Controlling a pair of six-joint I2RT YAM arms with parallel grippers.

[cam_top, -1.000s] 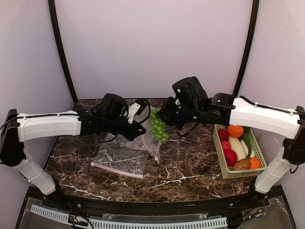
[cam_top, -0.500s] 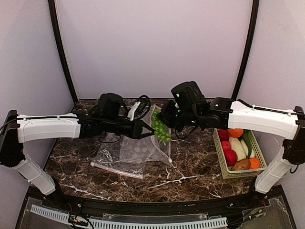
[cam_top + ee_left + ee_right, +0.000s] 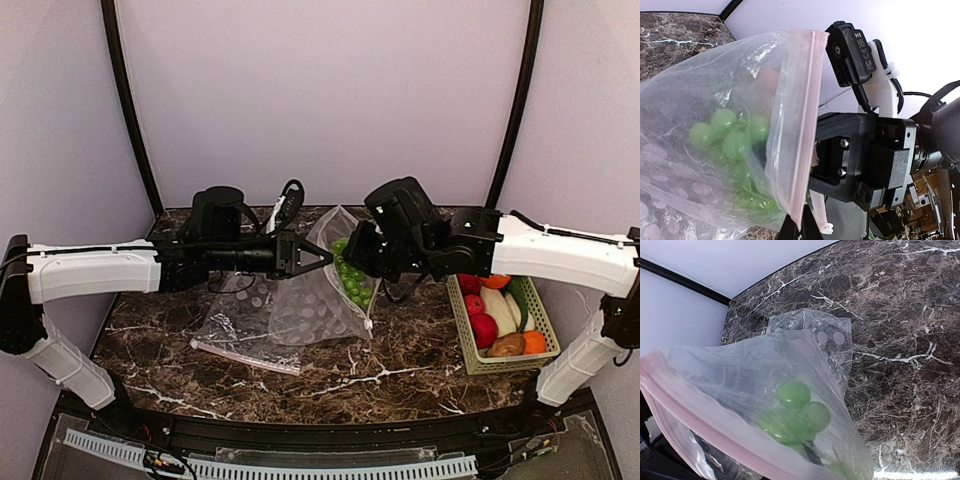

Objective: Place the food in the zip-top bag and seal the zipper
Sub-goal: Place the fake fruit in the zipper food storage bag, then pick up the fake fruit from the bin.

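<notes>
Here, the zip-top bag [image 3: 315, 300] holds green grapes [image 3: 352, 275], apparently one bunch.

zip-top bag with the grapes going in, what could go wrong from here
1. The left gripper pinches the zipper strip at a single spot, so the zip-top bag could slip free or its mouth could sag around the right gripper.
2. The grapes sit close to the mouth. If let go here, they may get dragged back out when that gripper withdraws.
</notes>
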